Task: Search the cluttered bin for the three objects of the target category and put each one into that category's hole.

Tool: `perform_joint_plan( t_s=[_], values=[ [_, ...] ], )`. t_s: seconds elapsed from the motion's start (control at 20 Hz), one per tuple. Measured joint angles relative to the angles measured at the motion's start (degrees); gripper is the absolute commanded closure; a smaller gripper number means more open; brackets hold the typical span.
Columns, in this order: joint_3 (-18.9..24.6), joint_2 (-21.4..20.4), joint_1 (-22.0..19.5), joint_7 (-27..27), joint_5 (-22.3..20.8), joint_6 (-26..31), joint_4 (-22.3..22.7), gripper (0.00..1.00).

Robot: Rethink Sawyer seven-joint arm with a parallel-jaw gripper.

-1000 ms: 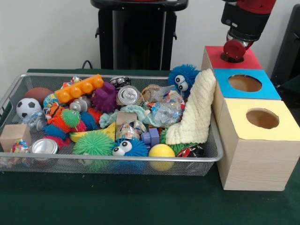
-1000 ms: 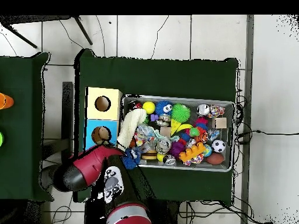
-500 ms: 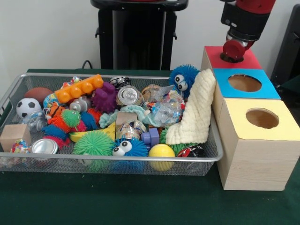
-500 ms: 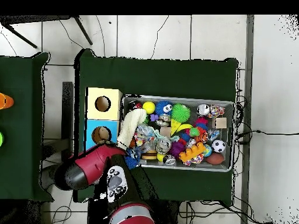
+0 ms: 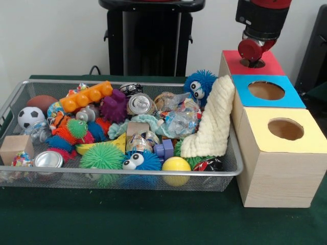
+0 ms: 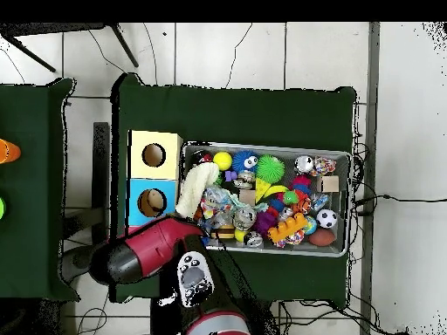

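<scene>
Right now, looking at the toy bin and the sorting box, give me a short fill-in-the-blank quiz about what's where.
1. The box top nearest the camera in the front view is coloured ____.
2. The cream knitted cloth leans against the bin's wall on the side of the ____.
3. The soccer ball is patterned black and ____.
4. The robot arm hangs above the ____ section.

Answers: yellow; box; white; red

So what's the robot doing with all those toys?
The red and black robot arm is up above the red-topped box, right over its hole, not in the toys. Its hand is hard to make out, so I can't tell if it holds anything. The wire mesh bin is full of spiky balls, cans and blocks, and a cream knitted cloth leans over its edge by the blue-topped box.
</scene>
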Motion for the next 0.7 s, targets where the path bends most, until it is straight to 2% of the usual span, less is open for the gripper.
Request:
perform_joint_plan(
  t_s=[0.7],
  values=[
    [1.83,-5.89,-2.69,0.00,5.17,1.90,2.38,1.00]
  ],
)
